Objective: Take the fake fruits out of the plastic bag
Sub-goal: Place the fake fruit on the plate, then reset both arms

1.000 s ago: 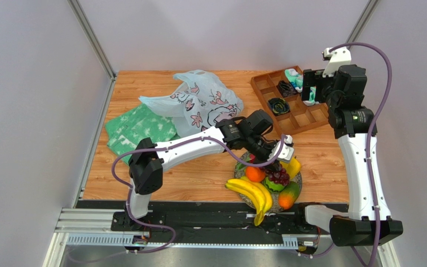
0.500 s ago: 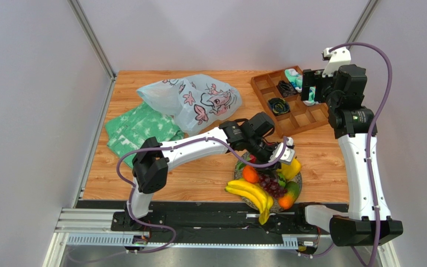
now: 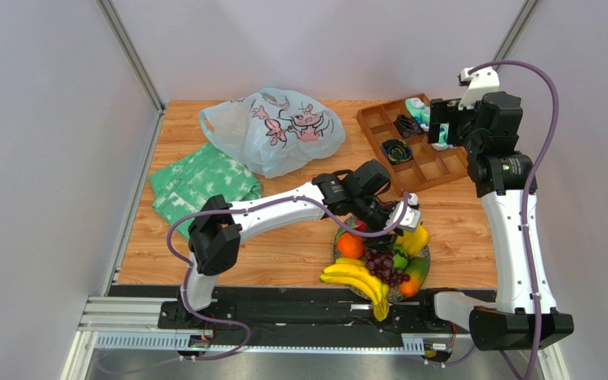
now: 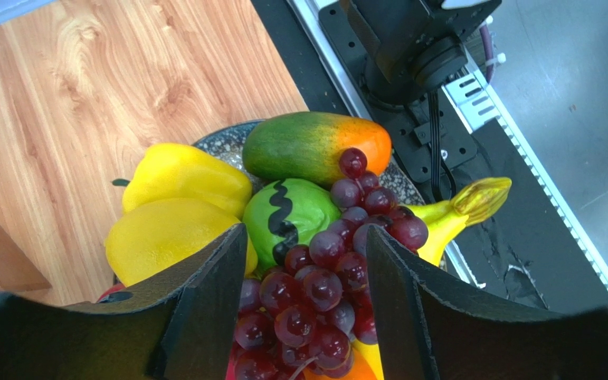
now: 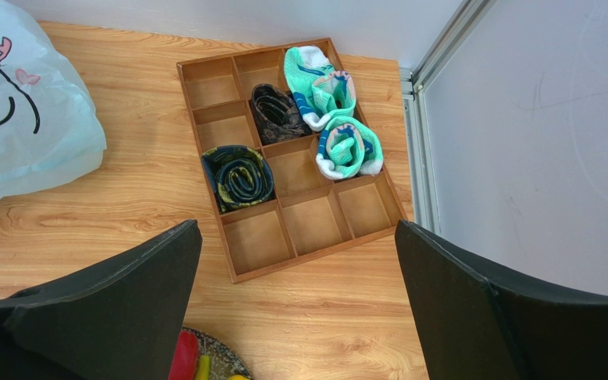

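Lifting straight up is advised: the left end effector (image 4: 305, 234) stands released astride the grapes (image 4: 323, 273), which rest on the fake fruits (image 3: 378, 257) heaped on the plate (image 4: 224, 141) near the surface's front edge. The plastic bag (image 3: 271, 131) lies far left, its contents not discernible. The right end effector (image 5: 298, 229) hangs released and empty over the sock tray (image 5: 236, 277). A green cloth (image 3: 196, 186) lies beside the bag.

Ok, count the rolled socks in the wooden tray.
4, all in the tray: far teal sock and near teal sock right column, dark sock middle, black-green sock left.
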{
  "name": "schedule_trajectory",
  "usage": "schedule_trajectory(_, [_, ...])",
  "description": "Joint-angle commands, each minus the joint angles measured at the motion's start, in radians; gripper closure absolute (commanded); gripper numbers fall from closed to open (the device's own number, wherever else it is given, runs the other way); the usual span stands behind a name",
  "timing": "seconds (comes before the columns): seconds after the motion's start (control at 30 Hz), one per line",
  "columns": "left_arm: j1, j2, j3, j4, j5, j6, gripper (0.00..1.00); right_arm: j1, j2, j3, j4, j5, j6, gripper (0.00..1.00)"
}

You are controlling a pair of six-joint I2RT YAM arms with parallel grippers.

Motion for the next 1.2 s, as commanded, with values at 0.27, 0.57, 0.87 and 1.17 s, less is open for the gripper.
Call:
schedule_trajectory(0.27, [0.043,-0.223,0.088,0.020,-0.080,-0.130,0.01,-0.005,0.055,0.136,-0.075,-0.054,-0.001,0.00])
schedule_trajectory(0.57, [0.336,-0.489,0.023,-0.220,-0.388,-0.259,0.01,-0.005,0.079,0.194,-0.354,-0.256,0.012,0.00])
schedule_trajectory(0.87, [0.654,-0.704,-0.201,-0.258,-0.715,-0.384,0.01,-0.003,-0.058,0.076,-0.334,-0.105,0.115,0.00])
schedule_trajectory(1.17, [0.763,-0.763,-0.362,-0.228,-0.729,-0.614,0.01,-0.005,-0.024,0.163,-0.520,-0.009,0.255,0.00])
